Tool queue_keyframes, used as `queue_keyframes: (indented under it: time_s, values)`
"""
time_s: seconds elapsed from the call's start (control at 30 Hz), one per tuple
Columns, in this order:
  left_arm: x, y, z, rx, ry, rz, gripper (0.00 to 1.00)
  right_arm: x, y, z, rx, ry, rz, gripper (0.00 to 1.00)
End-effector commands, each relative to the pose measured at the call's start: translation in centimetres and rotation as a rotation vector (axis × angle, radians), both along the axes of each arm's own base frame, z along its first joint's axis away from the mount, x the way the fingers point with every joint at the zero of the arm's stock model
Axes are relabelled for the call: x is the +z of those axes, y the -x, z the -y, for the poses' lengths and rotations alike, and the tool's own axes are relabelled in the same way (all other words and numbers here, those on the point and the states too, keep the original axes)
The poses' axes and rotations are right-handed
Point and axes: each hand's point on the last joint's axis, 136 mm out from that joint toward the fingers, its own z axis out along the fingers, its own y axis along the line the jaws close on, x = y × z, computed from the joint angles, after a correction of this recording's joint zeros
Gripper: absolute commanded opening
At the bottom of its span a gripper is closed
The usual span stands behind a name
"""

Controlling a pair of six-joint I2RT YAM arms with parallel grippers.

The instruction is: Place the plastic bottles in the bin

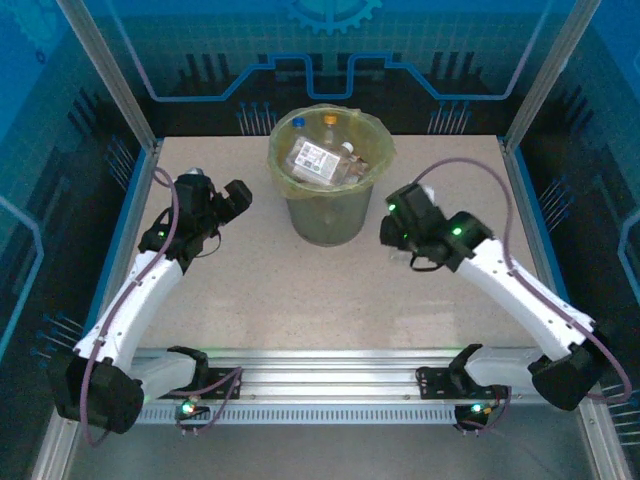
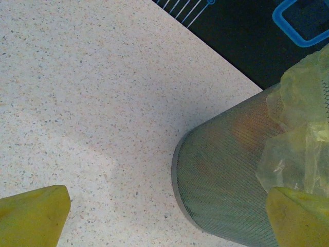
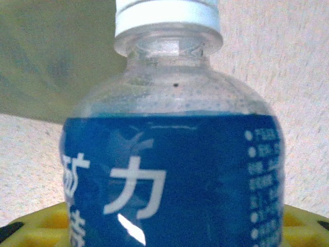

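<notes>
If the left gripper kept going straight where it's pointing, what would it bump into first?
Probably the table, right at the foot of the bin. Depth is unclear, so the left gripper might hit the bin wall instead.

Left gripper [image 2: 164, 218] wide open; right gripper [image 3: 172, 231] grips bottle [image 3: 169, 164].

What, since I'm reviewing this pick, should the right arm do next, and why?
Probably lift the right gripper straight up. A blue-labelled bottle sits right at its fingers, and the gripper is already well up beside the bin wall, but the bottle likely still has to rise above the rim before it can move over the bin.
</notes>
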Motion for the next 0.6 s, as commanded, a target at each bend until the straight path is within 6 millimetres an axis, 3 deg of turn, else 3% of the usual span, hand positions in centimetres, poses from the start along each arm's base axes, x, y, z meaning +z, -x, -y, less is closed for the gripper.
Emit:
queue_keyframes:
  time_s: [0.0,0.17,0.3,0.57]
  values:
    - [1.1,0.2,-0.6,0.030,0.016,0.027,0.99,4.8,-1.0,-0.4,0.182,0.038,0.084,0.37]
    - [1.2,0.2,-0.1,0.015,0.041,0.033,0.99,10.8,-4.6,-4.5,0.426,0.034,0.203,0.39]
    - [1.2,0.3,0.4,-0.005,0.071,0.034,0.99,13.6,-8.3,-7.6,0.580,0.062,0.255,0.39]
    - [1.6,0.3,1.0,-0.030,0.098,0.047,0.99,13.4,-15.2,-10.4,0.686,0.040,0.260,0.39]
